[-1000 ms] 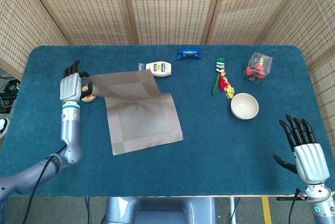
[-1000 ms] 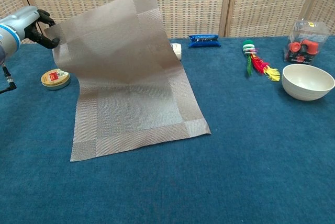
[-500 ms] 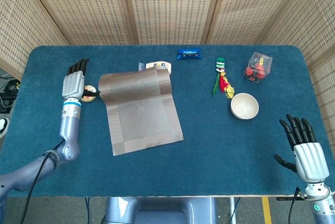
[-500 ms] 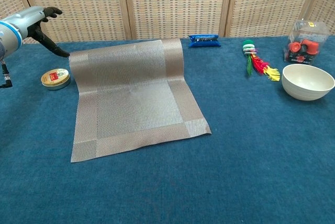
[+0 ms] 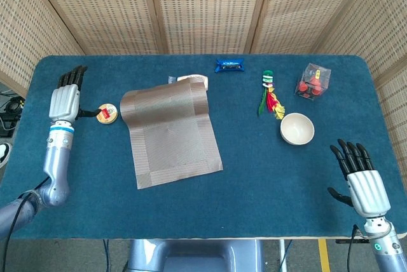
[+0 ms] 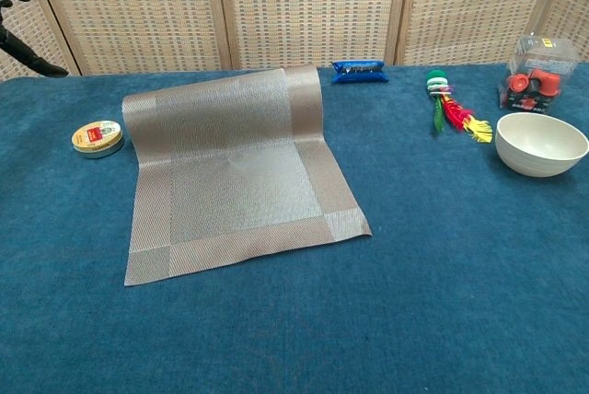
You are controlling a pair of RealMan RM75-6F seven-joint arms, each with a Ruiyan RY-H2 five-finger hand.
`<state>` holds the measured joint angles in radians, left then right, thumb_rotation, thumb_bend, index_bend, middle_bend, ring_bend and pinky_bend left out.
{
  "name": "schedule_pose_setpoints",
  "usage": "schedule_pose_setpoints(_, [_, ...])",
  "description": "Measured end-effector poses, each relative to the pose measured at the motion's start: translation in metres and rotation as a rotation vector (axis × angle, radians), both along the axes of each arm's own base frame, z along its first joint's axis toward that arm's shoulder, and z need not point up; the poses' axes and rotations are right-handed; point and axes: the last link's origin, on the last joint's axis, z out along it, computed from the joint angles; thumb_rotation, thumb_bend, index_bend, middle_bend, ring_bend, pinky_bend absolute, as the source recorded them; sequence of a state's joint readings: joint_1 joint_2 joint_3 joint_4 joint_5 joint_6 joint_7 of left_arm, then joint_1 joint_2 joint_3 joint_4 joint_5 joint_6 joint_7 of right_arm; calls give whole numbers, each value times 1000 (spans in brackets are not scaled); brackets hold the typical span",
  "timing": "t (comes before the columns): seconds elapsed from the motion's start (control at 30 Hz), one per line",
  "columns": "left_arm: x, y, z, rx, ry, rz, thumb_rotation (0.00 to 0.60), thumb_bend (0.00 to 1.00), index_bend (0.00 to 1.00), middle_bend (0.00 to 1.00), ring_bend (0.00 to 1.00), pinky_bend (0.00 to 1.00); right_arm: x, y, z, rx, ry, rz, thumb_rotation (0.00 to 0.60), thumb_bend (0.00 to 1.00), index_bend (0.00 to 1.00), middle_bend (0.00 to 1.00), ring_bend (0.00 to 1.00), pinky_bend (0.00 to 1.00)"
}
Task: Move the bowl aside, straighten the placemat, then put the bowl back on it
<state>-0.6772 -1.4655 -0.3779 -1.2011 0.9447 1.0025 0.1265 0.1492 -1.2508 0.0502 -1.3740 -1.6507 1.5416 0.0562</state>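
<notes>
Nearest the robot, bottom right of the head view: right hand [image 5: 366, 183] hovers over the blue felt-covered surface [image 5: 267, 183], fingers [image 5: 348, 156] spread, holding nothing. Well apart from everything else.

Mid-surface, left of centre — grey-brown woven placemat [image 6: 230, 182] lies skewed, near edge slanting up to the right. Near part flat; far edge humps up and curls over a small white object, mostly hidden, can't tell what it is.

Right side — cream round bowl [image 6: 541, 144] sits upright on the bare felt, well apart from the placemat, not on it. Looks empty.

Left of the placemat: small round tin with yellow-and-red lid [image 6: 97, 137], just beside the placemat's far-left corner, not touching.

Left hand [image 5: 65, 98] is out past the tin near the left edge, raised off the surface, fingers [image 5: 71, 76] extended and apart, gripping nothing. Chest view only catches its dark fingertips at the top-left corner.

Farther back, right of centre: green, red and yellow feathered toy [image 5: 271, 96] lying lengthwise, just behind the bowl. Clear plastic box with red pieces inside [image 5: 313, 81] near the far-right corner.

Far edge, centre — dark blue foil packet [image 5: 229, 65].
</notes>
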Motion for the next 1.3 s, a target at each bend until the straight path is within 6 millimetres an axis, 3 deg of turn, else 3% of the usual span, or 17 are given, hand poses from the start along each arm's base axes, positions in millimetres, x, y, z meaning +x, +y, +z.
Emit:
schedule_pose_setpoints(0.23, [-10,-42,17,-24,70,-20,600,0,0,0,0,0,18,-26,-22,126,112,75,600,0,104,0,0,0])
schedule_pose_setpoints(0.53, [-31,-121,41,4,105,12,600,0,0,0,0,0,56,-76,-62,295,169,176,600,0,162,0,0,0])
schedule_pose_setpoints(0.77, [-44,-176,56,21,135,84,600,0,0,0,0,0,79,-100,-96,360,156,239,600,0,228,0,0,0])
schedule_pose_setpoints(1.07, [-44,-202,62,41,194,115,600,0,0,0,0,0,117,-124,-148,466,144,277,600,0,261,0,0,0])
schedule_pose_setpoints(1.3, [-44,-202,65,51,168,110,600,0,0,0,0,0,142,-136,-181,500,144,271,600,0,275,0,0,0])
